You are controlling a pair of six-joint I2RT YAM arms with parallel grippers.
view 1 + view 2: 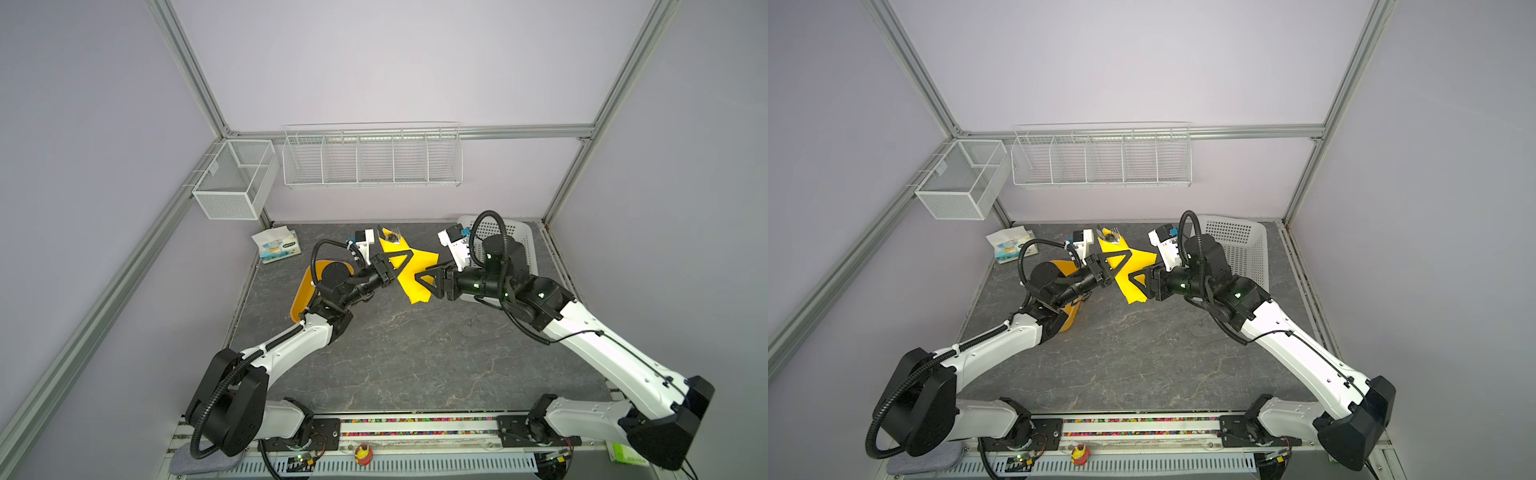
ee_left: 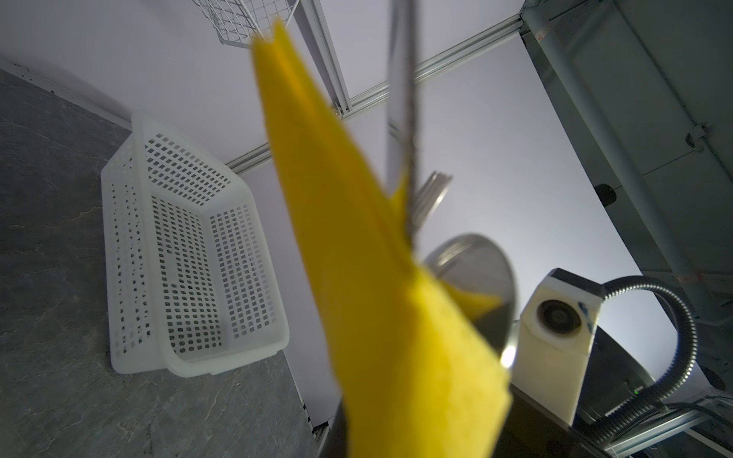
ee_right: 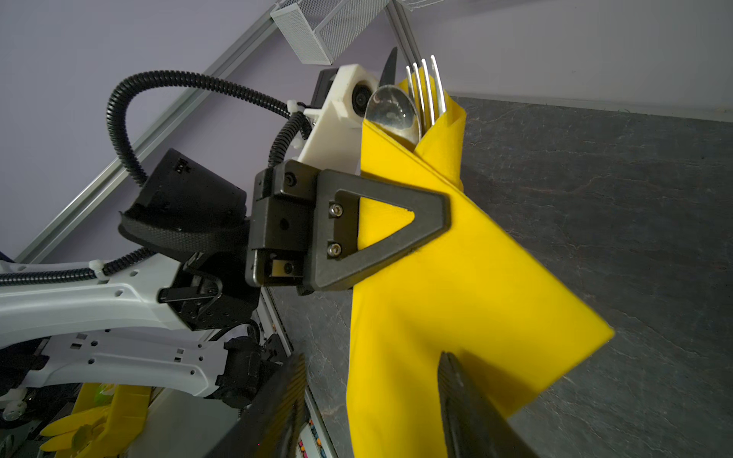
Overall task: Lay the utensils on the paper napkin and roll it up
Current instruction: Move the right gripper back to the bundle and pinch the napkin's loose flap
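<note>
The thin yellow paper napkin (image 3: 456,297), wrapped around the silver metal utensils (image 3: 396,115), is clamped by the left gripper (image 3: 444,222) at the far middle of the grey table (image 1: 415,353), the right gripper (image 3: 373,368) left open around its near end.

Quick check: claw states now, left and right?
Left claw: closed on the paper napkin wrapping the utensils.
Right claw: open, astride the napkin's loose end.

My left arm (image 1: 291,340) and right arm (image 1: 615,357) wear glossy white shells over matte black joints — ribbed black cable conduit (image 3: 119,115) loops alongside. My left gripper (image 3: 446,217) carries black triangular open-frame fingers (image 3: 380,259), two silver screws (image 3: 336,210), and a white wrist-camera block (image 3: 341,115).
</note>
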